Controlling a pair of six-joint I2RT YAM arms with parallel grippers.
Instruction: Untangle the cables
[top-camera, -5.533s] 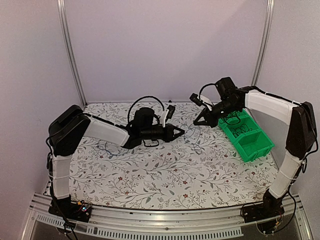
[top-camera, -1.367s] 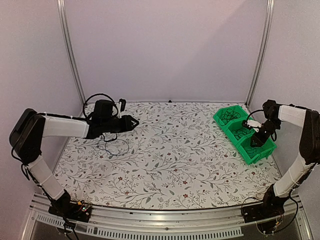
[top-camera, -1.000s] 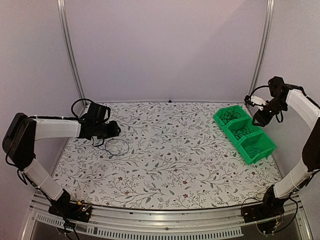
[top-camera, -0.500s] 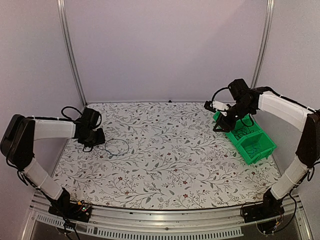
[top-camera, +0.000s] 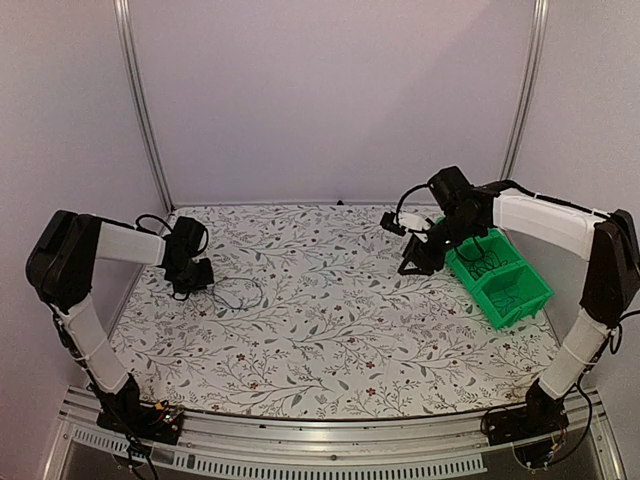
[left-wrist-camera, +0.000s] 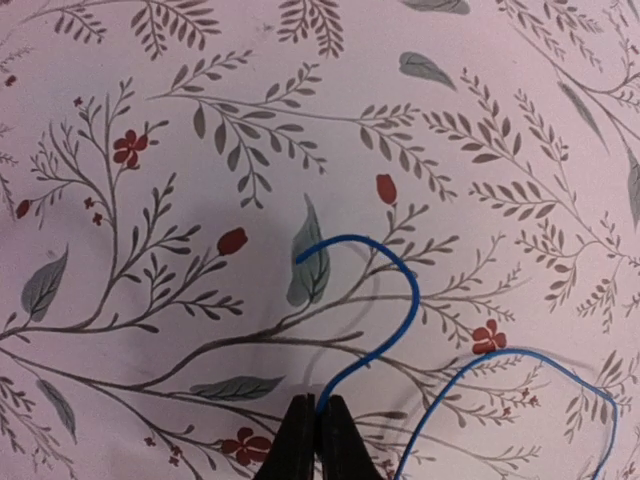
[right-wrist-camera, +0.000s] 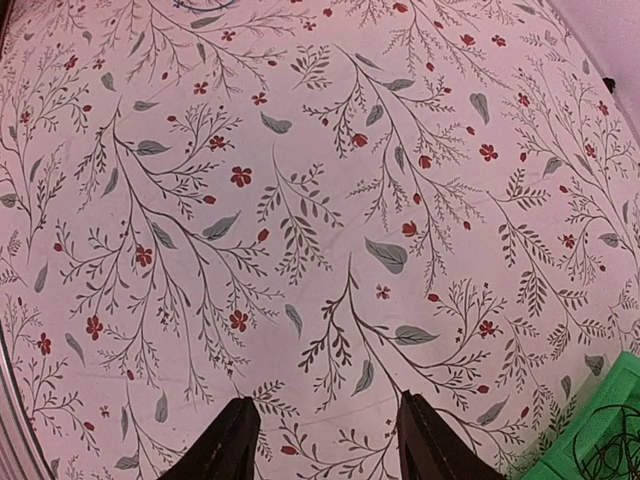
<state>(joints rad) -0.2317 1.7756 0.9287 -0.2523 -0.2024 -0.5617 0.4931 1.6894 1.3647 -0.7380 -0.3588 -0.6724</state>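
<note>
A thin blue cable lies in loose curves on the flowered table cover. My left gripper is shut on it, the wire pinched between the fingertips. From above, that gripper sits low at the table's left with the cable trailing to its right. Black cables lie coiled inside the green bins. My right gripper hangs open over bare table cover with nothing between its fingers. In the top view it is just left of the bins.
The green bins stand in a row along the right side, and one corner shows in the right wrist view. Metal frame posts rise at the back corners. Each arm carries thick black cable loops.
My left gripper has closed on the blue cable. The right arm has swung left and down, away from the bins and out over the table, still open.
</note>
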